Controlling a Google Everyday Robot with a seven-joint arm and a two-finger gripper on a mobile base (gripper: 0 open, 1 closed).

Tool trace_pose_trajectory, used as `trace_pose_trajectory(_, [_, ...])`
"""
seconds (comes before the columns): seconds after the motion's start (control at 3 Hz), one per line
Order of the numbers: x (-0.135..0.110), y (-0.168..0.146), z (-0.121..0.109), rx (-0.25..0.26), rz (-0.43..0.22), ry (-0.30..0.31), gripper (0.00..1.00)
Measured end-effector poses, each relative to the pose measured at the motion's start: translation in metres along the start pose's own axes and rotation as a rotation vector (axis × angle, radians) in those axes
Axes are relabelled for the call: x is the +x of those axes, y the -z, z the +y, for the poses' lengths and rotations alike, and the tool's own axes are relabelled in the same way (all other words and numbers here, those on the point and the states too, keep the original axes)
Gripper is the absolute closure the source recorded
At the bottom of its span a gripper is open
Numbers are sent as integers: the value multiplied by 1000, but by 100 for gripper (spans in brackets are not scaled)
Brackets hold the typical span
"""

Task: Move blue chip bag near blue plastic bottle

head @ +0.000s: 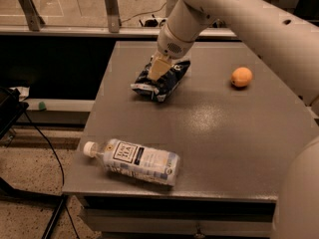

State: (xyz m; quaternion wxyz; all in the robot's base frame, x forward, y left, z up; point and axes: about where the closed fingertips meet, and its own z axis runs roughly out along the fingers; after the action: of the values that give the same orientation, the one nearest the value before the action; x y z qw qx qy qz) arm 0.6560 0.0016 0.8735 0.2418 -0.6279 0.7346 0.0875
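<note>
Setting: a grey bench [224, 133] is shown before a dark recess, with a railed floor area beyond its far edge.

Item 1, blue chip bag [168, 82]: placed at the far left-centre of the bench, crumpled, lying flat. It is judged very light, soft and crackly, with slick foil skin and brittle contents that are easily crushed. A pinch across a puffed fold or a sealed edge is recommended, with gentle pressure.

Item 2, gripper [158, 68]: set down on the top of the bag from the far side, in contact with it. Whether it is clamped on the foil or merely resting there cannot be told.

Item 3, blue plastic bottle [137, 161]: laid on its side at the near left edge, cap pointing left, well apart from the bag.

Item 4, orange fruit [241, 76]: placed at the far right, apart from everything else.
</note>
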Motion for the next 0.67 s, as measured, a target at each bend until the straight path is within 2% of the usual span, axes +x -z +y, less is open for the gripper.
trace_pose_trajectory(0.33, [2,20,1,-16,-68,27,99])
trace_pose_trajectory(0.67, [10,52,9,-18,-137,59,100])
